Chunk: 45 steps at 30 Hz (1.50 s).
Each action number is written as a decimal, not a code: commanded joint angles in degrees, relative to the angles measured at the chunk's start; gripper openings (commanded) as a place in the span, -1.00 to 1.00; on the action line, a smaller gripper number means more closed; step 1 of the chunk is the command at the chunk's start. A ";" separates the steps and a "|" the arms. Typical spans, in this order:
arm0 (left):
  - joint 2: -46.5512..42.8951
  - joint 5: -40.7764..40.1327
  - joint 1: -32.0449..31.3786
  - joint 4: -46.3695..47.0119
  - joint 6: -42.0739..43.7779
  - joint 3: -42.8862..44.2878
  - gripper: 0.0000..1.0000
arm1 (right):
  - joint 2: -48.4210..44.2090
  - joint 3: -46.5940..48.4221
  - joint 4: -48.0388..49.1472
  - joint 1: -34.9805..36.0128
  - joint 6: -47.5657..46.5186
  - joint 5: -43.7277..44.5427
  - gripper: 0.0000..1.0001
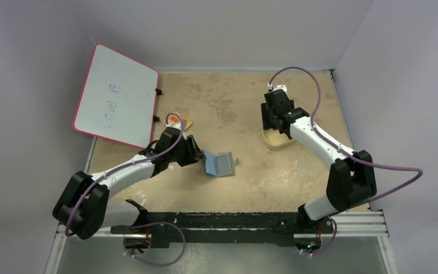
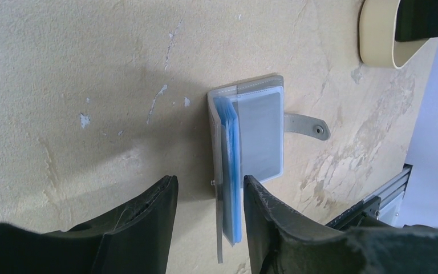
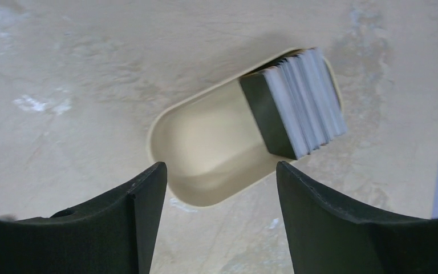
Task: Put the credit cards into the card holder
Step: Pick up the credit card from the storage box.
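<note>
The card holder lies open on the table, grey outside with light blue sleeves and a strap with a snap stud. My left gripper is open. The raised grey cover and blue sleeves stand between its fingers, next to the right finger and clear of the left one. The credit cards stand on edge as a grey-silver stack at one end of the tan tray. My right gripper hangs open over the tray's other end and holds nothing.
A red-framed whiteboard leans at the back left. A small orange object lies behind the left arm. The tan tray sits at the right of the middle, under the right gripper. Walls close in the table on three sides.
</note>
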 commanded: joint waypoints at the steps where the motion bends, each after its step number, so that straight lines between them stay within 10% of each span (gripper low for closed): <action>1: 0.97 0.91 -0.11 2.28 0.15 1.88 -0.07 | 1.46 1.95 -0.76 -3.68 -3.64 6.01 0.45; 14: 7.31 4.71 -0.11 7.98 -1.60 2.58 0.19 | 6.45 2.81 -0.14 -7.63 -5.86 6.70 0.46; 26: 7.91 4.51 -0.11 8.23 -1.11 1.39 -0.19 | 12.43 4.64 -0.62 -9.07 -7.18 13.55 0.43; 45: 5.74 5.97 -0.11 8.71 -1.21 0.20 -0.21 | 15.50 5.71 -0.29 -11.20 -7.89 14.47 0.20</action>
